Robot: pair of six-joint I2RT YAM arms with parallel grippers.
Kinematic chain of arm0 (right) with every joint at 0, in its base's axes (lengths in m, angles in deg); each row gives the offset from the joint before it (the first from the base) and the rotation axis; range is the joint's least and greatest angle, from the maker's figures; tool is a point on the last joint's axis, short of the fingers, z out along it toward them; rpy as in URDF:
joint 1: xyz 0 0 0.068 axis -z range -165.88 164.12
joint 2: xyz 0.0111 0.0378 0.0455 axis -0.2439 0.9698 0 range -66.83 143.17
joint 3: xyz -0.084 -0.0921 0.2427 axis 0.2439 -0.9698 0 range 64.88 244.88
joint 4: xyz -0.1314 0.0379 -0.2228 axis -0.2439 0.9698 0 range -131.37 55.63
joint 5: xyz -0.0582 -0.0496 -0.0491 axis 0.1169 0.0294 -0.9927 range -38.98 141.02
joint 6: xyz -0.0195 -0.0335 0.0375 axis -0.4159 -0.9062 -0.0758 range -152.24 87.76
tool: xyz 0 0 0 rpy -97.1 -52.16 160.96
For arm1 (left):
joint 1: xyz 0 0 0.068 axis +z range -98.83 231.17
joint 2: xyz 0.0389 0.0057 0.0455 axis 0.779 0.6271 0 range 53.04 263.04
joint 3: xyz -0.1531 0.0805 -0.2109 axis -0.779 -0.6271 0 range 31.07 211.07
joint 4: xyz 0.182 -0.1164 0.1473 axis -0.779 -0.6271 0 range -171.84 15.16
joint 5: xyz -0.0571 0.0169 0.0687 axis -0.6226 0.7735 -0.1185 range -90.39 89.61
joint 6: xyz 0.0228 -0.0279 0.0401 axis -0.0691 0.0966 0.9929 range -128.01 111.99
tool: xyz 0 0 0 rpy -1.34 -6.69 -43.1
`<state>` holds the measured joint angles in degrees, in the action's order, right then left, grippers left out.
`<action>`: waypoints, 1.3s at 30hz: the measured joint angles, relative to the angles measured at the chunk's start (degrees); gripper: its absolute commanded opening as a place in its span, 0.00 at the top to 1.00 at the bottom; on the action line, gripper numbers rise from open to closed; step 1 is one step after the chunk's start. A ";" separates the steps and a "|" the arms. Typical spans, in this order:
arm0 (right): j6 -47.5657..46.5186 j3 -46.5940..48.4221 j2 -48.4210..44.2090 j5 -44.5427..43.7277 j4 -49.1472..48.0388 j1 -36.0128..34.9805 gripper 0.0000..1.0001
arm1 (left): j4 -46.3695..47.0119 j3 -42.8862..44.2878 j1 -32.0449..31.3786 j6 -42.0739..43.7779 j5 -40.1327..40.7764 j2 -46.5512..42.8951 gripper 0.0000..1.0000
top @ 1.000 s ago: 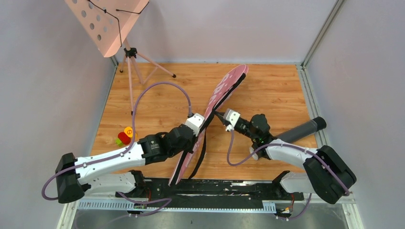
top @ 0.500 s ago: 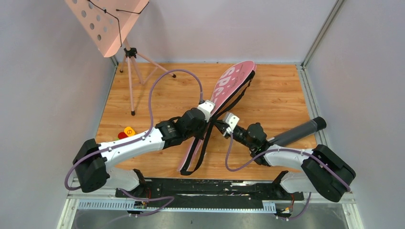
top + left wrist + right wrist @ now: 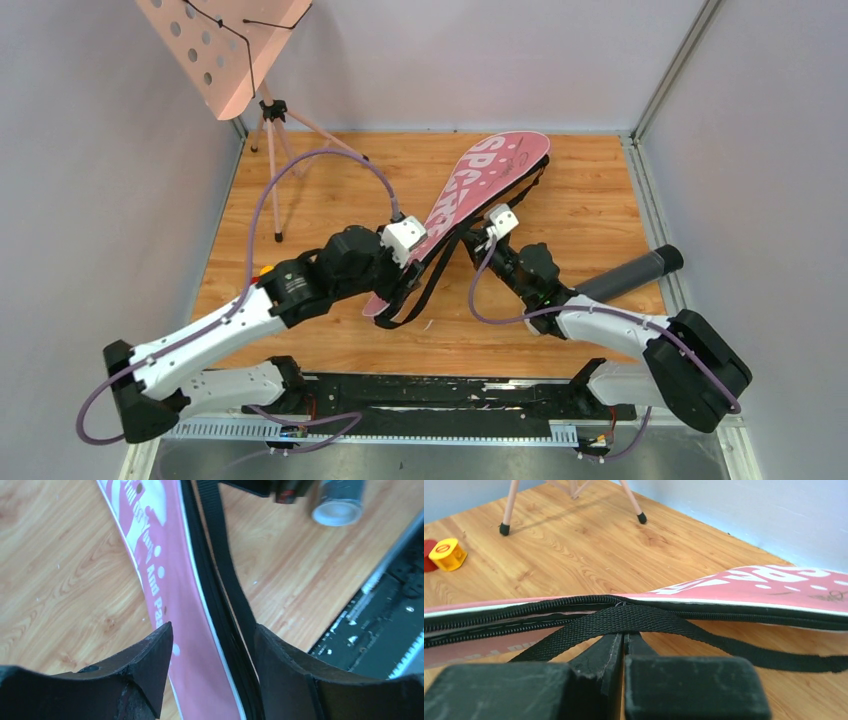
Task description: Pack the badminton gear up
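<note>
Left pincer [image 3: 212, 645] of mine stands spread wide astride the narrow end of the racket bag [image 3: 480, 180], one finger at each edge (whether they squeeze it, I cannot tell). My right pincer [image 3: 624, 637] is pressed together, its tips pinching the black strap [image 3: 659, 621] where it rises against the bag's side.

The bag is long and pink, with white lettering and dots on its face and a black zipper running along its rim. It lies slantwise over the middle of the wooden counter [image 3: 580, 190], with its broad rounded end near the far edge and its narrow end pointing toward the near edge. The strap hangs in a loose loop beside it. The black tube [image 3: 630, 272] lies close to the right edge, well apart from the bag.
</note>
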<state>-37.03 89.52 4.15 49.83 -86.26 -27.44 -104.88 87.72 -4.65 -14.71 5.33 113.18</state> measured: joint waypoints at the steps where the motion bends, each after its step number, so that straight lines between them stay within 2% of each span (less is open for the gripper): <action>1: 0.94 0.50 0.00 -0.74 0.52 0.24 1.00 | -0.74 0.13 -0.02 0.79 -1.31 -1.73 0.32; 9: 12.24 7.74 0.00 -3.82 12.96 5.31 1.00 | -1.27 -4.33 -0.02 11.04 -7.69 -20.48 0.25; 15: 17.31 11.41 -0.90 -4.81 18.03 10.43 1.00 | 1.60 -11.67 -0.02 18.51 -10.99 -27.82 0.17; 20: 20.44 13.44 -1.29 -4.28 20.94 11.17 1.00 | 6.08 -17.07 -0.02 21.03 -13.51 -27.41 0.11; 26: 23.82 14.43 -1.18 -3.67 21.99 11.28 1.00 | 18.71 -22.18 -1.07 20.26 -15.54 -21.88 0.09; 31: 25.55 14.47 -0.85 -2.60 22.29 11.30 1.00 | 27.74 -26.82 -3.45 20.76 -11.28 -18.40 0.11; 39: 28.20 14.47 -1.03 -0.48 22.27 12.57 1.00 | 39.58 -33.29 -4.11 23.78 -5.05 -18.12 0.17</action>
<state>-8.84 103.99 3.13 49.35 -63.98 -14.88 -65.30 54.43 -8.75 9.07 0.28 95.06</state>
